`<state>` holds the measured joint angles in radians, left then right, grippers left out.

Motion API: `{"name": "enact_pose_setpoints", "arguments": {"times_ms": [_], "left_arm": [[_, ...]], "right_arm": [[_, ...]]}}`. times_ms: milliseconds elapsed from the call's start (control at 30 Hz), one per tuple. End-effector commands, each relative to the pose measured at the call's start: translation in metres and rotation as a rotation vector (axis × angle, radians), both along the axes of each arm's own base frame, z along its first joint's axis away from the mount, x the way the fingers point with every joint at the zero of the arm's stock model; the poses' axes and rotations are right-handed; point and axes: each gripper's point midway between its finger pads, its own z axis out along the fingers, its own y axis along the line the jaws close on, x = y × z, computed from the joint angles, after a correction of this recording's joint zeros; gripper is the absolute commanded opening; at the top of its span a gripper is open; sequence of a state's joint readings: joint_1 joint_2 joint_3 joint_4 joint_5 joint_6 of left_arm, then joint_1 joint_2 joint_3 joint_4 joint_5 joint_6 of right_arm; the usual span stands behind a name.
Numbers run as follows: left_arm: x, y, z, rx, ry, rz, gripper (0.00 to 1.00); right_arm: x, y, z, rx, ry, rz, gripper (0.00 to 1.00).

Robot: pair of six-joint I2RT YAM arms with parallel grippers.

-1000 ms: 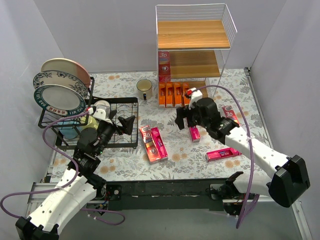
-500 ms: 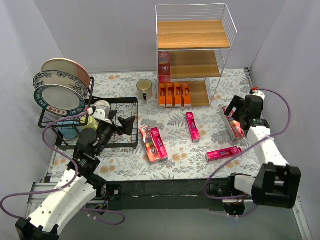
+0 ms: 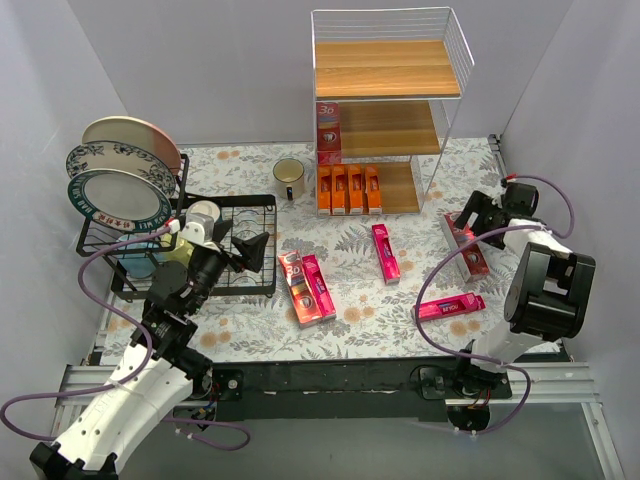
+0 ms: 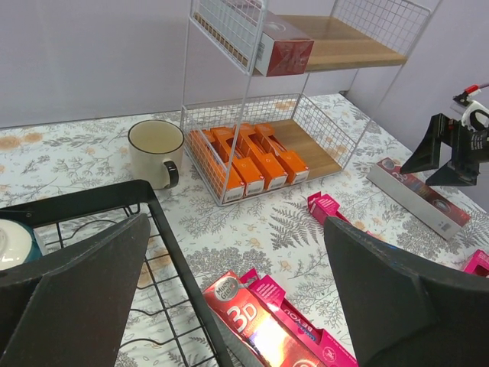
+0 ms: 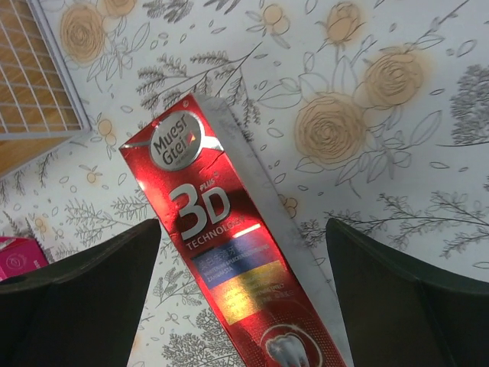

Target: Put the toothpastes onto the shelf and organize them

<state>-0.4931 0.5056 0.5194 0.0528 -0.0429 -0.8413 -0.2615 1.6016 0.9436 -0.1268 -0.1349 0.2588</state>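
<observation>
Right jaws (image 5: 243,229): spread wide, empty, hanging directly over a red "3D" carton (image 5: 221,252) that lies flat on the floral desk (image 3: 380,325).

- In the wrist view the carton sits between the two fingers, its long axis on a slant from upper left to lower right, not square to the jaw gap.
- Judgement: a small wrist turn looks needed before descending, so the fingers close across the narrow sides.
- From above, this carton lies at the desk's right edge, just right of the shelf (image 3: 402,188), long axis roughly near to far.
- Right arm is plainly the nearer one.

Left jaws (image 4: 237,229): also wide apart and empty, over the black dish rack (image 3: 215,285), well away.

Shelf bottom tier holds four orange cartons (image 3: 348,190); the right part of that board is bare.
</observation>
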Motion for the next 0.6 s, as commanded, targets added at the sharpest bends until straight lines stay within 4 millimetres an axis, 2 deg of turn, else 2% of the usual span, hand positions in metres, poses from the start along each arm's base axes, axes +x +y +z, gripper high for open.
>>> {"name": "enact_pose_setpoints", "arguments": {"times_ms": [0,167,267,300,367,433,467,500,567], "left_arm": [[-0.003,-0.002,0.011,-0.006,-0.020,-0.019,0.98],[-0.002,-0.004,0.009,-0.001,-0.015,-0.023,0.98],[-0.001,-0.005,0.008,0.003,-0.009,-0.025,0.98],[0.000,-0.005,0.007,0.005,-0.004,-0.025,0.98],[0.001,-0.006,0.006,0.007,-0.001,-0.026,0.98],[0.001,-0.005,0.005,0.010,0.002,-0.025,0.98],[0.001,-0.005,0.005,0.009,0.001,-0.022,0.98],[0.001,-0.005,0.005,0.011,0.002,-0.023,0.98],[0.002,-0.005,0.004,0.012,0.005,-0.020,0.98]], "right_arm": [[-0.001,0.023,-0.003,0.051,-0.003,0.122,0.96],[-0.021,0.044,-0.019,0.042,0.059,0.147,0.93],[-0.029,0.062,-0.025,0.013,0.079,0.174,0.92],[-0.033,0.076,-0.028,0.012,0.091,0.198,0.92],[-0.035,0.086,-0.030,-0.009,0.094,0.206,0.91],[-0.036,0.106,-0.032,-0.025,0.086,0.235,0.90],[-0.035,0.108,-0.032,-0.049,0.080,0.228,0.89],[-0.036,0.118,-0.033,-0.064,0.081,0.246,0.89],[-0.036,0.119,-0.033,-0.109,0.080,0.221,0.87]]}}
